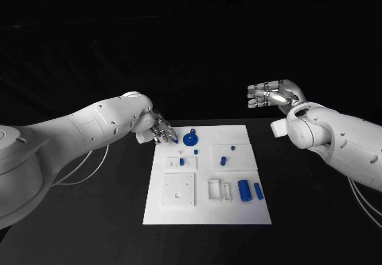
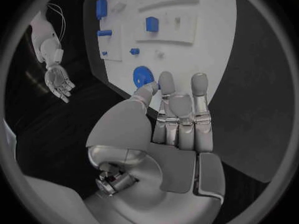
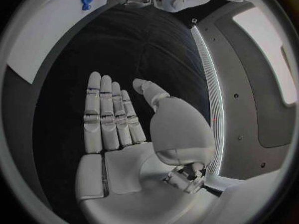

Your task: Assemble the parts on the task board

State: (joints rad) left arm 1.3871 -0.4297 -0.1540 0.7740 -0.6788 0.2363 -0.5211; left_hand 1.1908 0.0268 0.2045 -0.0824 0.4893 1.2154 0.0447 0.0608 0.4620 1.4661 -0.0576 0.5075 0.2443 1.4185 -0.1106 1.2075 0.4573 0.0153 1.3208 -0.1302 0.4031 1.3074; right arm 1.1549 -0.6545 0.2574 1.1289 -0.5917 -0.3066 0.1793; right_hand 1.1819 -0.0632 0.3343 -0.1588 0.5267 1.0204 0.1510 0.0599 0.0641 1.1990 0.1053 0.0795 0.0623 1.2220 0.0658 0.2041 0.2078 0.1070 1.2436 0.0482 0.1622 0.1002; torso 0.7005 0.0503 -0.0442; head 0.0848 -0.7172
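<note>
I see my left hand [image 1: 162, 131] hovering at the white task board's [image 1: 207, 212] ten o'clock corner, fingers straight and close together, holding a small blue piece, fingertips just beside a round blue part [image 1: 190, 138]. My right hand [image 1: 271, 95] hangs off the board at two o'clock, open-palmed and empty. Two blue cylinders [image 1: 249, 190] lie near the board's four o'clock.

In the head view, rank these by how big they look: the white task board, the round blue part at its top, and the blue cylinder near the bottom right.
1. Task board
2. Round blue part
3. Blue cylinder

The last two look close in size, so their order is unsure.
</note>
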